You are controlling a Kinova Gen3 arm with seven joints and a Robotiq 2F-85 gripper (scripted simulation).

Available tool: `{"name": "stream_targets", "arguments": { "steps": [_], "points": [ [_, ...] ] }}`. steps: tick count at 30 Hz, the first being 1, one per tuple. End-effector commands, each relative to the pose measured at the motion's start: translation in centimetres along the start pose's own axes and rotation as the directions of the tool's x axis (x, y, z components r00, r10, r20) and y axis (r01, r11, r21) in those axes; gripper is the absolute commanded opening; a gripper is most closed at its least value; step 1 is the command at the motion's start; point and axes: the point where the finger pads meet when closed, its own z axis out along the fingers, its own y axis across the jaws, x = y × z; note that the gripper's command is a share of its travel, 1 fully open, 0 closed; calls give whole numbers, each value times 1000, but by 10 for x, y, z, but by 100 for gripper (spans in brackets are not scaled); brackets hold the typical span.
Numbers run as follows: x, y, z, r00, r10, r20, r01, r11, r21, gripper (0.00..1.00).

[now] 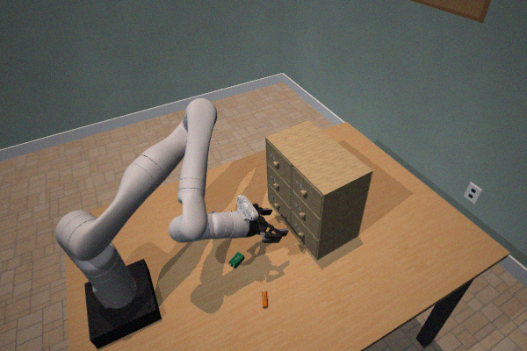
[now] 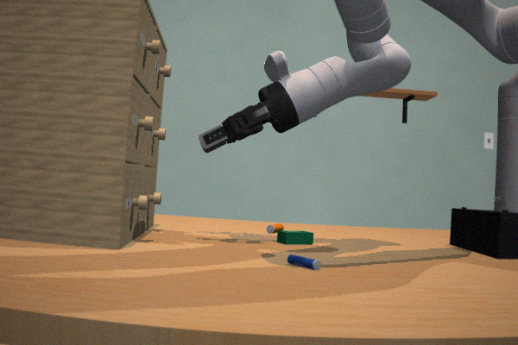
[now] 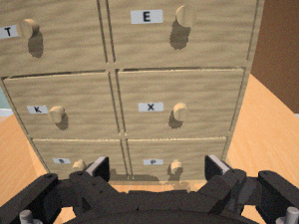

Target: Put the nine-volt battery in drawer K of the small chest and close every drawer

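Observation:
The nine-volt battery (image 1: pixel 236 259) (image 2: pixel 294 236) is a green block lying flat on the table, below and behind my gripper. My gripper (image 1: pixel 276 220) (image 2: pixel 211 139) (image 3: pixel 156 166) is open and empty. It hangs in the air a short way in front of the small wooden chest (image 1: pixel 316 158) (image 2: pixel 65 103) (image 3: pixel 257 49), level with the middle drawers. All six drawers look pushed in. In the wrist view the middle-left drawer (image 3: pixel 69 95) carries a small label that looks like a K. The top-right drawer (image 3: pixel 205 36) is marked E.
An orange round battery (image 1: pixel 264 298) (image 2: pixel 274 227) lies nearer the table's front edge. A blue round battery (image 2: pixel 304 261) lies near the green one. The arm's black base (image 1: pixel 119 316) (image 2: pixel 483 230) stands at the table's left end.

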Motion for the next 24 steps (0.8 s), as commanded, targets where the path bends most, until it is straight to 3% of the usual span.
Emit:
{"name": "stream_targets", "arguments": {
  "steps": [1, 24],
  "points": [
    [2, 0, 0, 1000, 0, -1, 0, 1000, 0, 100],
    [4, 0, -7, 999, 0, 53, 0, 1000, 0, 100]
  ]
}}
